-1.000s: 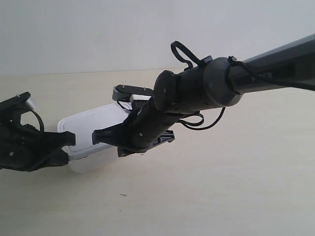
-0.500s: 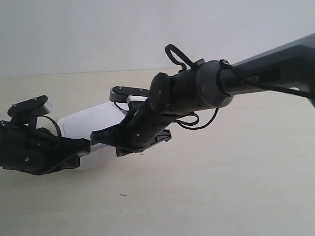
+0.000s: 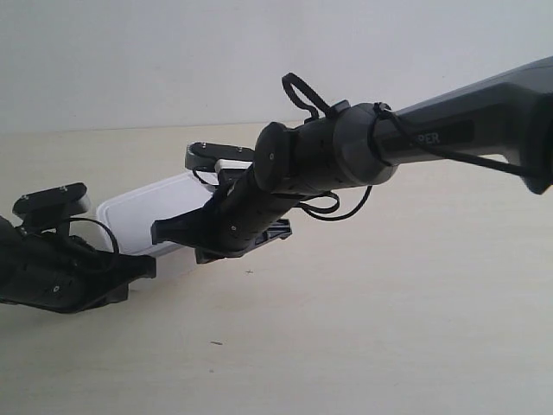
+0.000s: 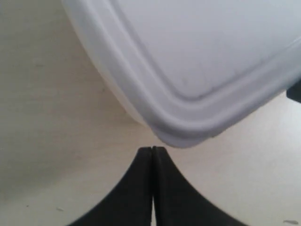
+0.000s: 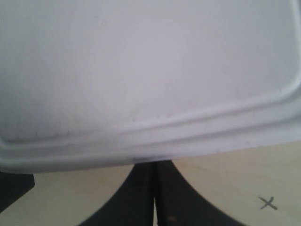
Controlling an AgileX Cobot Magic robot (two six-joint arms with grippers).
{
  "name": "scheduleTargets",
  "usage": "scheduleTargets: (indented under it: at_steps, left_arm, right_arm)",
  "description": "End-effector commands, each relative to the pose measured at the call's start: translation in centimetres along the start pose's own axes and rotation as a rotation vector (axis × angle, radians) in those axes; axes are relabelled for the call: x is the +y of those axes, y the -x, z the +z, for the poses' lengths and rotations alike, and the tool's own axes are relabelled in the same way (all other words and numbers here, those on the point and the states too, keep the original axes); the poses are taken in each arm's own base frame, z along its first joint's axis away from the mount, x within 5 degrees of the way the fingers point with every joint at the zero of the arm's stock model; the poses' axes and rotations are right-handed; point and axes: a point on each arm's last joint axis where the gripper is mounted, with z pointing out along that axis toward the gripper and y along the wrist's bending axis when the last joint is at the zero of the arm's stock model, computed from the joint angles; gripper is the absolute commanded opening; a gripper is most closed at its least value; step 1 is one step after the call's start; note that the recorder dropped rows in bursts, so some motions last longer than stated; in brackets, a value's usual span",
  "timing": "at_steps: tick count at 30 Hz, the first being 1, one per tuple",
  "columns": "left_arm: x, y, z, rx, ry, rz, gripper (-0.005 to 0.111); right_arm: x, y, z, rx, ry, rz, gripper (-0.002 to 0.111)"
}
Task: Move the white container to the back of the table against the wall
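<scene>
Between the two arms, on the pale desk [image 3: 389, 328], lies the white container [image 3: 149, 212], flat with its lid on. A band of bare wood separates it from the wall [image 3: 173, 60], so it is not yet at the back. The left pincer [image 4: 152, 149] is closed on nothing. Its two dark tips are pressed together just beside one rounded corner of the box; whether they actually touch it I cannot tell. The right pincer [image 5: 154, 165] is also closed and empty, with its joined tips tucked against the middle of a long side, right under the lid's rim. The box looks like thin moulded plastic, so it is probably light. It seems stiff enough to take a push, and its smooth base should slide readily on this wood grain. Being so light, it would probably swivel if pressed at a corner alone. An upward nudge under the rim might also spring the lid. The surest contact is therefore low on the side wall near the middle of a long edge, with the other pincer steadying the corner so the box travels straight. If it were gripped instead, the rim at a short edge seems the only part thin enough to pinch, and it would likely flex.
</scene>
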Motion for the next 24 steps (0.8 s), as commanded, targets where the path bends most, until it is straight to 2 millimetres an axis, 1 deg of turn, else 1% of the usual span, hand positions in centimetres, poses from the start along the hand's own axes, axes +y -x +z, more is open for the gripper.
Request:
scheduleTargets:
  at_steps: [1, 5, 11, 14, 16, 18, 19, 20, 21, 24]
  left_arm:
    - [-0.8, 0.9, -0.1, -0.004, -0.041, -0.001, 0.000]
    - [-1.4, 1.6, -0.2, -0.012, -0.066, 0.003, 0.000]
    - [-1.5, 2.8, -0.2, -0.075, -0.043, 0.003, 0.000]
    - [-1.6, 3.3, 0.4, -0.084, -0.033, 0.019, 0.000]
    - [-1.7, 3.8, 1.1, -0.080, -0.030, 0.033, 0.000]
    - [-1.8, 4.3, 1.7, -0.086, -0.023, 0.048, 0.000]
    - [-1.8, 4.7, 1.8, -0.102, -0.017, 0.051, 0.000]
    - [-1.8, 4.9, 1.8, -0.117, -0.010, 0.054, 0.000]
    - [-1.8, 5.3, 1.7, -0.144, 0.003, 0.065, 0.000]
    - [-2.2, 6.4, 1.8, -0.177, 0.002, 0.088, 0.000]
  right_arm:
    - [-0.1, 0.8, -0.2, -0.055, -0.002, -0.017, 0.000]
    - [-0.1, 0.9, -0.2, -0.074, -0.004, -0.016, 0.000]
    - [-0.9, 1.4, -0.4, -0.086, -0.011, 0.013, 0.000]
    - [-1.4, 1.6, -0.5, -0.091, -0.016, 0.023, 0.000]
    - [-1.8, 2.1, -0.7, -0.100, -0.019, 0.032, 0.000]
    - [-2.5, 2.5, -0.9, -0.111, -0.025, 0.044, 0.000]
    - [-3.1, 3.0, -1.1, -0.120, -0.030, 0.057, 0.000]
    - [-3.3, 3.1, -1.2, -0.122, -0.032, 0.056, 0.000]
    - [-4.0, 3.5, -1.4, -0.137, -0.041, 0.069, 0.000]
    - [-5.3, 4.0, -1.8, -0.152, -0.060, 0.053, 0.000]
